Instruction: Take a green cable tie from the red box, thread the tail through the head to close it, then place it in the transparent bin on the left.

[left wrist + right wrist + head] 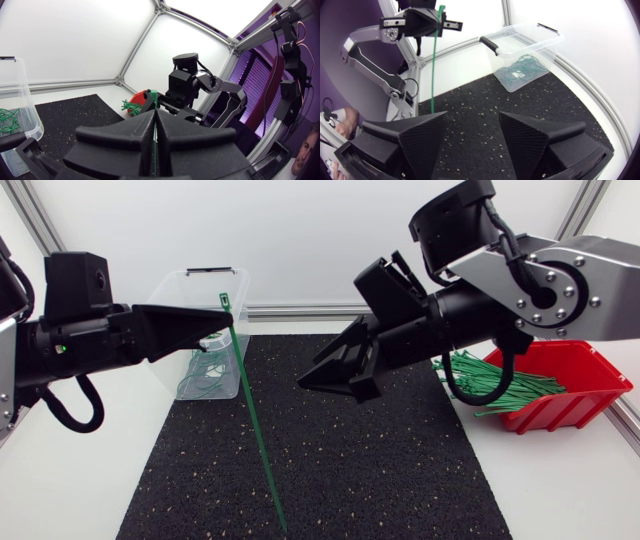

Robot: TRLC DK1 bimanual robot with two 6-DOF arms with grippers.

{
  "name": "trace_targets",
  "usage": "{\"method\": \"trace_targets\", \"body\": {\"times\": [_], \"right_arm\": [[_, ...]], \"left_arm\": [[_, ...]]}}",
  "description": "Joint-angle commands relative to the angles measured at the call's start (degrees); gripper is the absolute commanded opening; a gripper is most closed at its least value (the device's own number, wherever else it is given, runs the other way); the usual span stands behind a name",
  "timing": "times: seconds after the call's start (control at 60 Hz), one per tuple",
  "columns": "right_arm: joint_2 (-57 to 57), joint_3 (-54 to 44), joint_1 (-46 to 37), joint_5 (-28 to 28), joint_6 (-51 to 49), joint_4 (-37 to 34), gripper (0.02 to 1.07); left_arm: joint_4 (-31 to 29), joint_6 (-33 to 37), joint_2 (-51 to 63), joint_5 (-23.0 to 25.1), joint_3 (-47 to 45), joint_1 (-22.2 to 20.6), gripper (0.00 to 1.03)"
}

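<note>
My left gripper (226, 322) is shut on a green cable tie (252, 415) just below its head, over the black mat's left part. The straight tail slants down toward the mat's front. In the left wrist view the tie's head (153, 94) sticks up from the closed fingertips (148, 121). My right gripper (318, 377) hangs open and empty over the mat's middle, a short way right of the tie. Its view shows the two fingers (421, 136) apart, with the tie (434, 65) ahead, held by the left gripper (422, 22). The red box (575, 375) of green ties sits at the right.
The transparent bin (190, 290) stands at the mat's back left corner, behind the left gripper, with several looped green ties inside (522, 67). A black mat (380, 480) covers the table's middle. Metal frame rails run along the back edge.
</note>
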Motion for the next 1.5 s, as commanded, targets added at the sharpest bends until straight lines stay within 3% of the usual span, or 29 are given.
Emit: {"method": "trace_targets", "body": {"times": [0.0, 0.133, 0.183, 0.3, 0.467, 0.767, 0.883, 1.017, 1.15, 1.317, 1.483], "right_arm": [[-0.23, 0.15, -0.56, 3.84, -5.87, -1.66, 0.79], [-0.32, -0.12, 0.49, 13.59, -11.76, -3.25, 0.79], [-0.23, -0.38, 0.84, 16.93, -13.25, -3.51, 0.87], [0.82, -1.17, 2.34, 23.79, -15.36, -3.42, 0.91], [0.65, -3.19, 9.02, 40.14, -16.07, -1.66, 0.95], [-3.05, -9.26, 16.49, 50.33, -15.89, 9.67, 0.97], [-0.85, -9.61, 20.88, 59.21, -18.53, 12.22, 0.98], [1.44, -10.05, 23.78, 61.14, -25.82, 12.22, 0.96], [2.75, -9.78, 24.57, 60.97, -32.59, 15.3, 0.84], [3.99, -10.75, 26.51, 61.05, -39.18, 18.29, 0.84], [6.09, -12.68, 28.7, 61.05, -45.07, 21.1, 0.84]], "left_arm": [[-0.6, -1.44, -0.83, 0.68, 1.5, 0.67, 0.03], [-2.27, -0.74, -0.22, 0.5, 2.02, 1.64, 0.03], [-4.11, 0.84, 0.57, 0.15, 2.55, 1.72, 0.03], [-11.94, 8.66, 2.42, -2.58, 4.84, 1.64, 0.03], [-22.92, 17.19, 5.85, -6.88, 9.67, 1.2, 0.03], [-32.59, 23.78, 9.63, -9.17, 14.86, -0.12, 0.03], [-34.17, 24.13, 10.33, -9.17, 16.61, -0.12, 0.03], [-37.25, 25.54, 12.18, -9.08, 19.51, -0.91, 0.03], [-44.19, 28.88, 17.71, -6.53, 25.58, -1.09, 0.03], [-51.66, 34.15, 24.66, -1.34, 31.99, 1.11, 0.03], [-52.28, 35.47, 26.41, -0.03, 33.75, 2.6, 0.03]]}}
